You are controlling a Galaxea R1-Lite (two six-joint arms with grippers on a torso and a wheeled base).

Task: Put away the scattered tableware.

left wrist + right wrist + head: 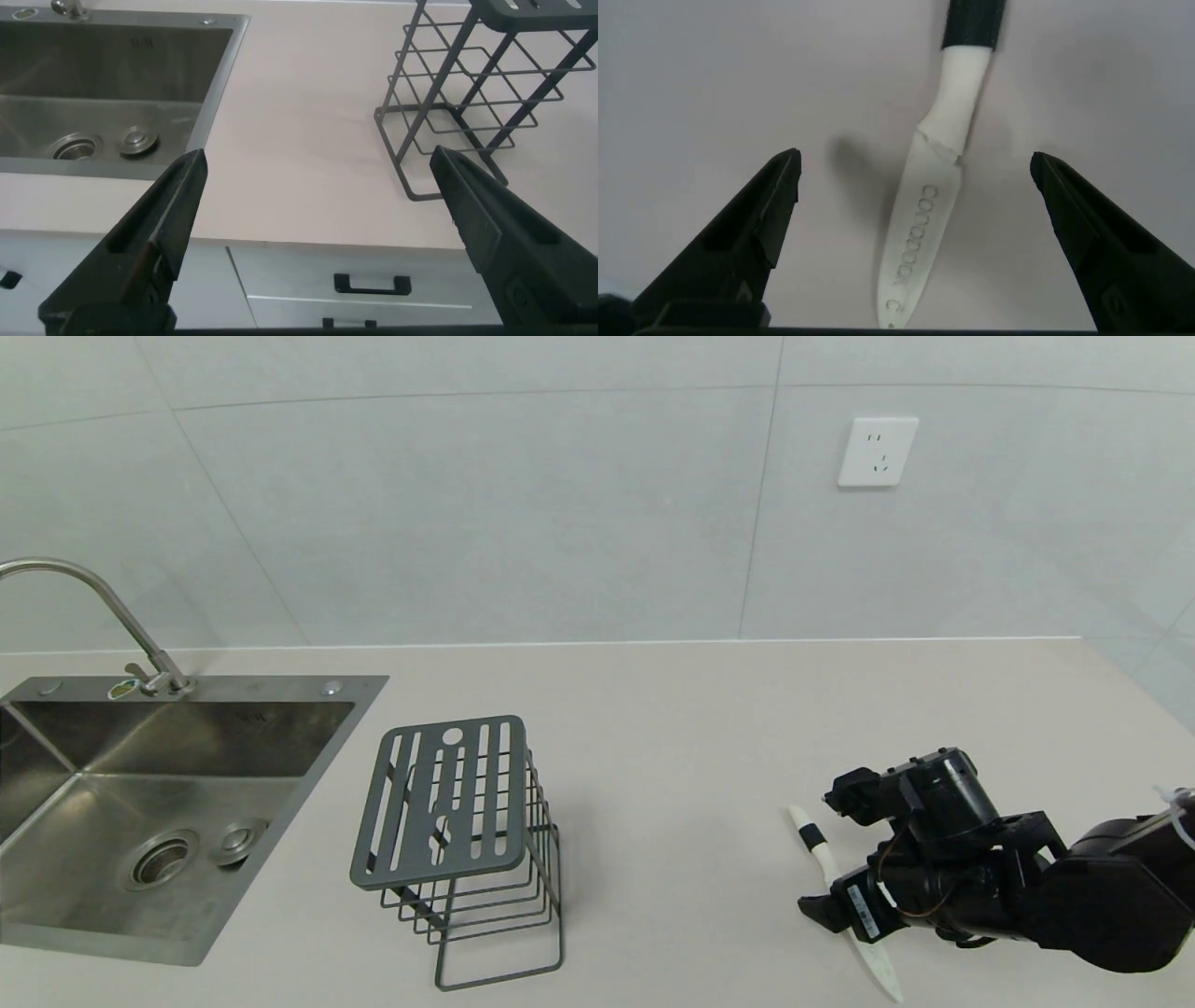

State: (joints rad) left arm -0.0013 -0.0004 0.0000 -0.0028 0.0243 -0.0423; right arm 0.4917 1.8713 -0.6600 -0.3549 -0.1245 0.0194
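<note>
The white knife (808, 828), black-banded at the handle, lies flat on the smooth counter (672, 728), well right of the wire rack (448, 803). The right gripper (833, 855) straddles it, jaws wide apart. The right wrist view adds lettering on the blade. The left wrist view adds the left gripper (318, 157), likewise spread, near the rack.

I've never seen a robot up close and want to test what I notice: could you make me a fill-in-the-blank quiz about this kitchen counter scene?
The jaws of the right gripper stand ___ on either side of the white knife.
The dark wire rack stands between the knife and the ___.
The knife's handle carries a ___ band.
Missing words: open; sink; black.
</note>
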